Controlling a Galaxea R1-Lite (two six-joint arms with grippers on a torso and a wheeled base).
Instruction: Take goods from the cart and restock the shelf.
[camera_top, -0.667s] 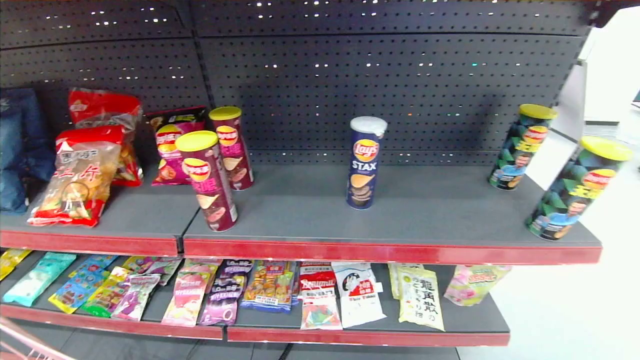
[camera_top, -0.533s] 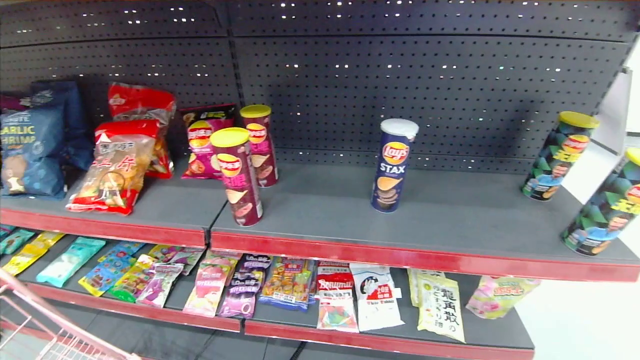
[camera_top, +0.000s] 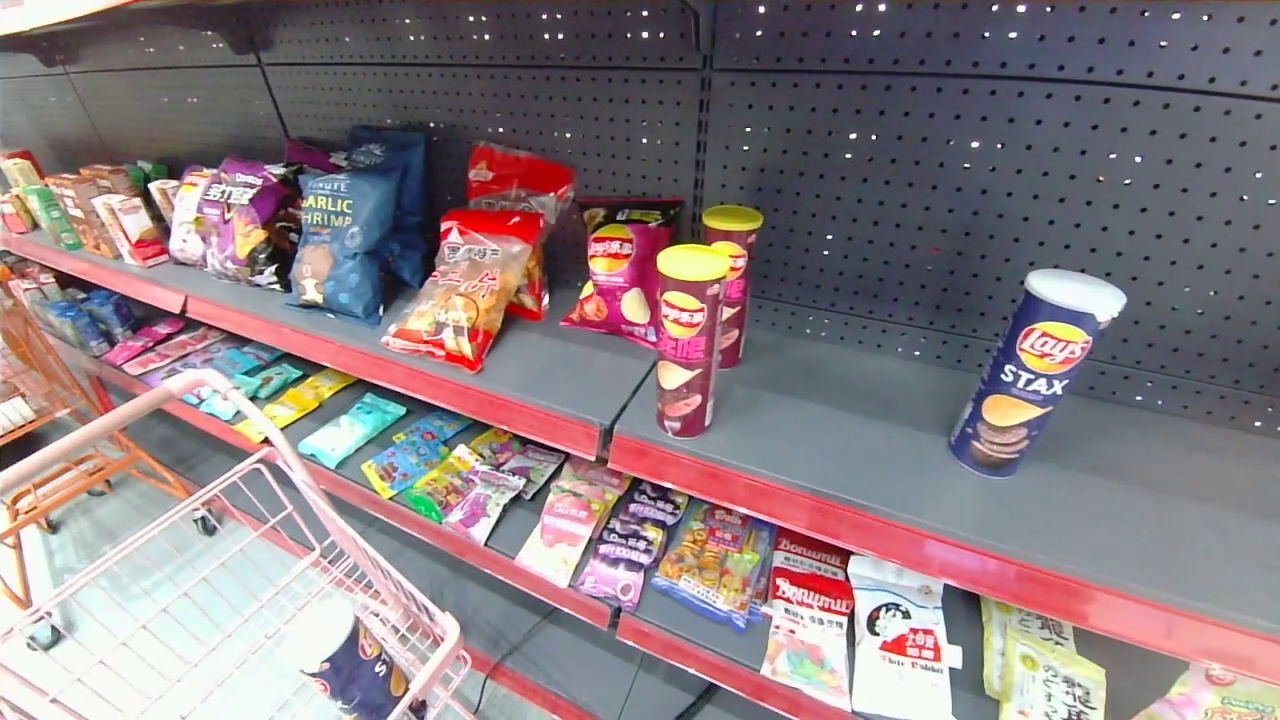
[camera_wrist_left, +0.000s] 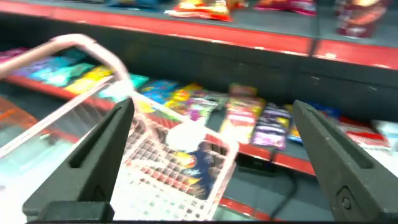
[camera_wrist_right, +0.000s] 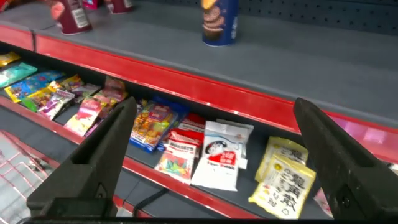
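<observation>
A blue can (camera_top: 350, 668) is seen in the near corner of the pink cart (camera_top: 110, 425), lid up, where it can be taken from above. The left claw (camera_wrist_left: 214, 158) is held level, facing the cart, spread wide and empty, with that can framed between its fingers, which suits an approach toward it. The right claw (camera_wrist_right: 214, 155) is likewise wide open and empty, held before the packets (camera_wrist_right: 177, 149) of the lower tier. On the upper shelf (camera_top: 860, 440) a matching can (camera_top: 1035, 375) is stood alone, so room is judged left beside it for the cart's can.
</observation>
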